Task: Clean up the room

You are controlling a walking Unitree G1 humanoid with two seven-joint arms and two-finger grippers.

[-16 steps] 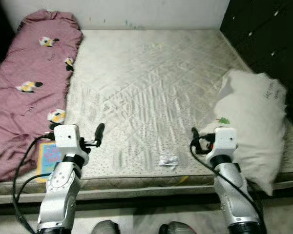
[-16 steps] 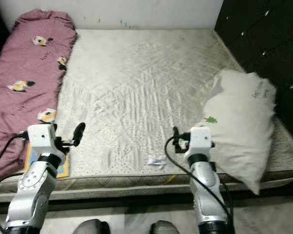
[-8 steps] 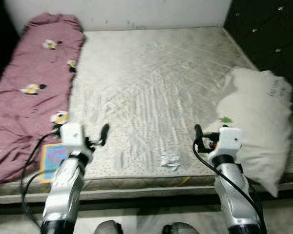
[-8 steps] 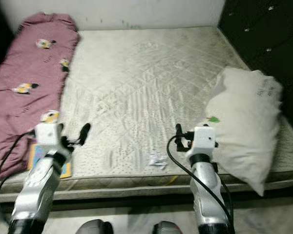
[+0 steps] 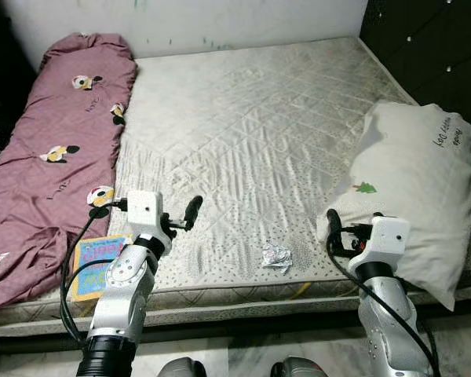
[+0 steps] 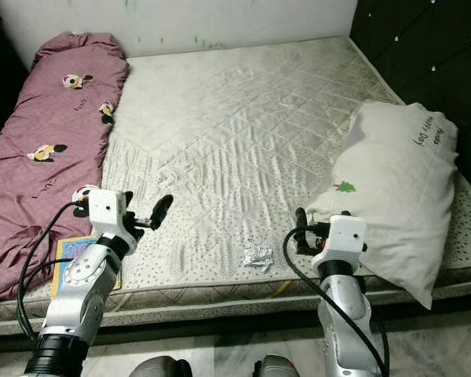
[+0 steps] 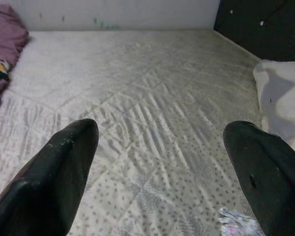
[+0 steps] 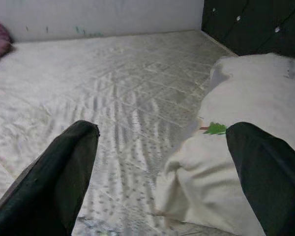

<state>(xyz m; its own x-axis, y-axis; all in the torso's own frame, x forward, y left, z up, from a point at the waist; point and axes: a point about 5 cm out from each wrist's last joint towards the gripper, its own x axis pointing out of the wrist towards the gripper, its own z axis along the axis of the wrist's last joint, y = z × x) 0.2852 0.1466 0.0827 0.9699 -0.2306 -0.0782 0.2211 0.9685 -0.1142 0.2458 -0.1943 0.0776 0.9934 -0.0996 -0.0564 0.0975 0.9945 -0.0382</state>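
Observation:
A small crumpled silver wrapper (image 5: 276,256) lies on the bare quilted mattress (image 5: 243,126) near its front edge, between my two arms. My left gripper (image 5: 191,212) hovers open over the mattress to the left of the wrapper, which sits just past one fingertip in the left wrist view (image 7: 236,220). My right gripper (image 5: 333,230) is open too, right of the wrapper and close against the lower corner of a big white pillow (image 5: 412,196). A colourful booklet (image 5: 98,263) lies at the mattress's front left, right beside a pink blanket (image 5: 55,141).
The pink blanket runs along the mattress's left side to the back wall. A dark padded panel (image 5: 424,47) stands at the right behind the pillow. The pillow overhangs the mattress's front right corner. Pale floor (image 5: 243,353) shows below the bed edge.
The whole picture has shifted and sharpened as the camera moved. Both arms stay held out over the front of the mattress with fingers apart. Wrapper, pillow and blanket lie as before.

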